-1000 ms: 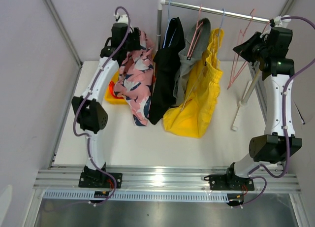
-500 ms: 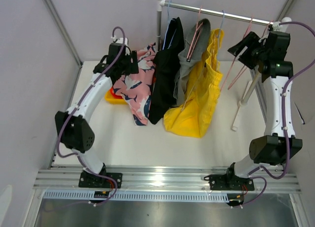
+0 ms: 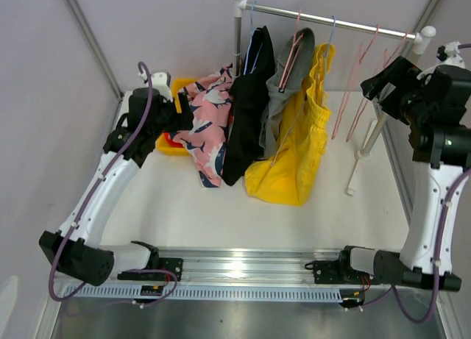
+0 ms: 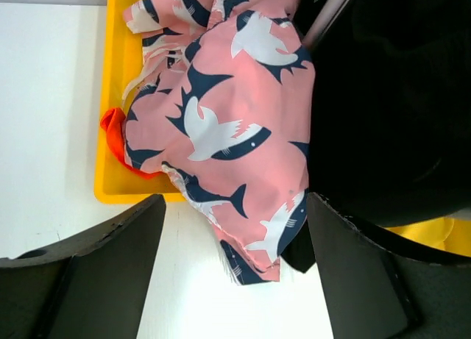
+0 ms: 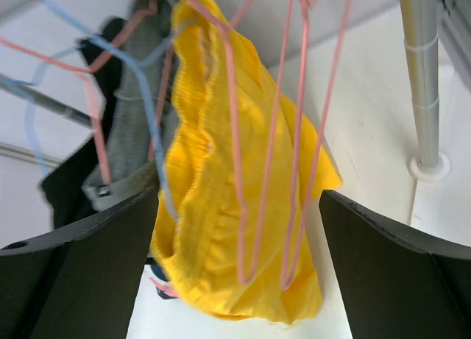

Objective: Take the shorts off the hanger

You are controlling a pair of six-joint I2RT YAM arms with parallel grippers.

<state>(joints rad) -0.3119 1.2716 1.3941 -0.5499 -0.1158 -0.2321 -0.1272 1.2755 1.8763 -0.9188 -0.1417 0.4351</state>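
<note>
Pink shorts (image 4: 221,126) across yellow bin (image 4: 109,188) | left wrist shows orange-red shorts (image 4: 115,135) beneath

Left arm (image 3: 110,179): base bolted at the near left edge, elbow low and swung far out to the left, forearm rising diagonally toward the far left, wrist turned rightward. Left gripper (image 4: 235,199): jaws wide apart, nothing clamped between them. Right arm (image 3: 425,199): lower link lying along the near edge, upper link standing almost vertical, wrist raised high at the far right and facing left. Right gripper (image 5: 239,194): jaws wide apart, nothing gripped. Purple cables (image 3: 151,96) run along both arms, looping free at the wrists
</note>
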